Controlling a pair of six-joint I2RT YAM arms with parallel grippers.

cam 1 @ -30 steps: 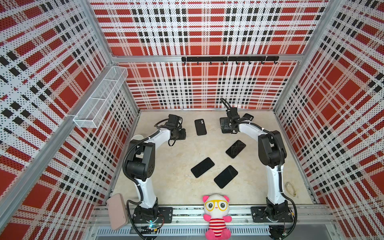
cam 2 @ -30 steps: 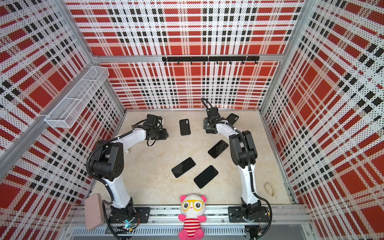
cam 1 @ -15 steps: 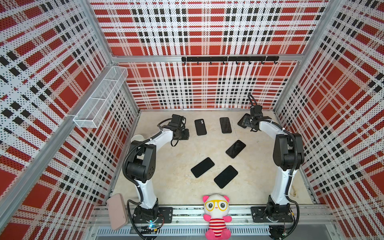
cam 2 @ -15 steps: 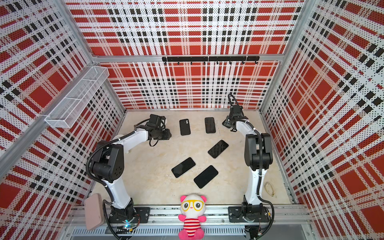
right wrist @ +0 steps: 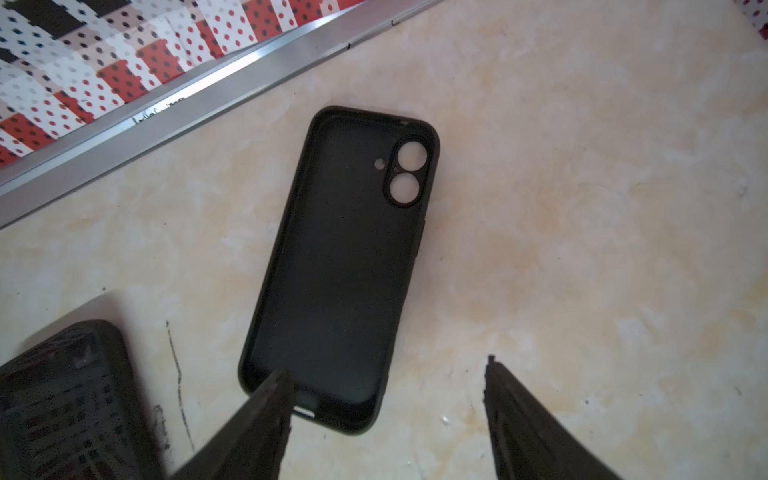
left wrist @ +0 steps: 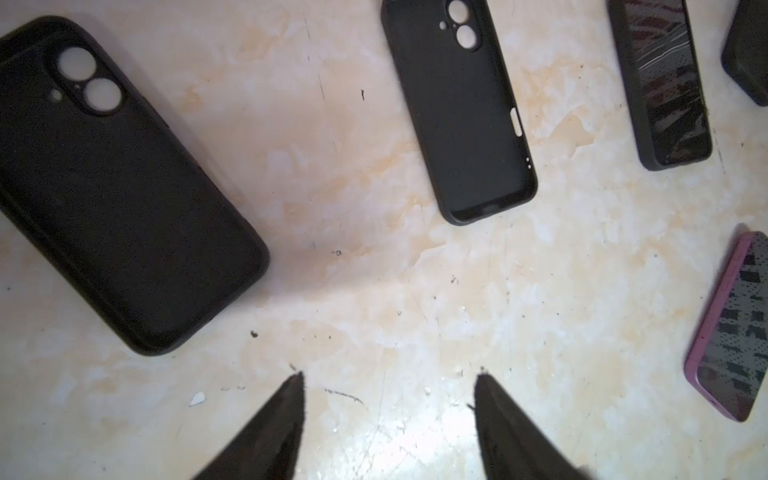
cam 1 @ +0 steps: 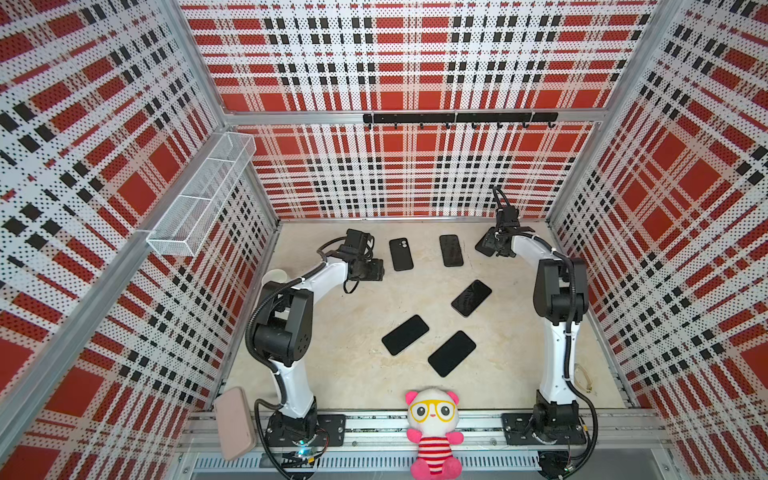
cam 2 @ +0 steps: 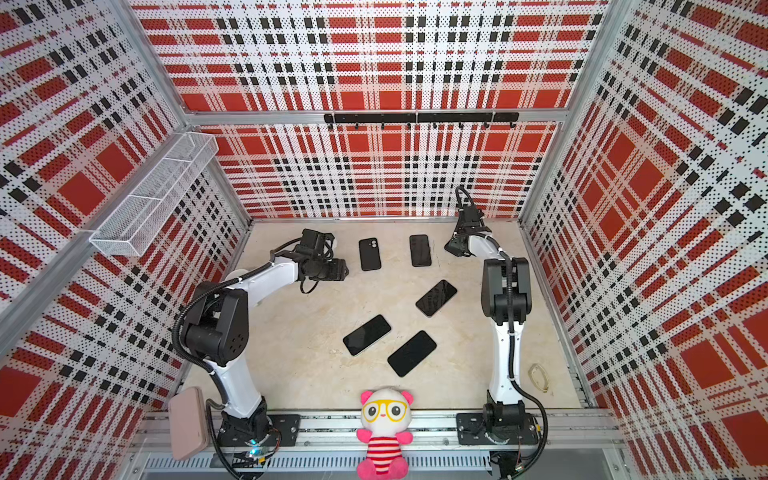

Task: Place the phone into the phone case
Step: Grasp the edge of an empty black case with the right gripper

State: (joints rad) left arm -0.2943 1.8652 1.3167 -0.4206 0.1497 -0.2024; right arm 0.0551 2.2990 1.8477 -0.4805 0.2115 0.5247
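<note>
Starting at my left, the left pincer (left wrist: 388, 374) hangs low over the surface (cam 1: 332, 374) with its fingers (left wrist: 286, 424) spread wide and nothing between them. Its wrist camera shows a black case (left wrist: 120, 187) lying flat near one finger and clear of it. In both top views the arm covers that spot.

Just beside that pincer, toward the back wall, lies the empty phone case (cam 1: 401, 254), hollow side up with its camera cut-outs showing. Nearer me, in about the same column, is the first bare phone (cam 1: 405, 335), screen up and lying at a slant.

Next comes a cased phone (cam 1: 451, 250), screen up, parallel to the empty phone case and apart from it. Nearer me again sits the second bare phone (cam 1: 451, 353), slanted like the first and just beside it. The third bare phone (cam 1: 471, 298) lies slanted between the cased phone and the second one, touching neither.

At the right, the right pincer (right wrist: 386, 365) has its jaws parted as well. One fingertip (right wrist: 266, 415) overlaps the end of the corner case (right wrist: 345, 266) away from its camera cut-outs, and the other sits over bare surface. I cannot tell whether the first touches it. That case lies hollow side up, near the metal rail (right wrist: 166, 112) at the foot of the wall.
</note>
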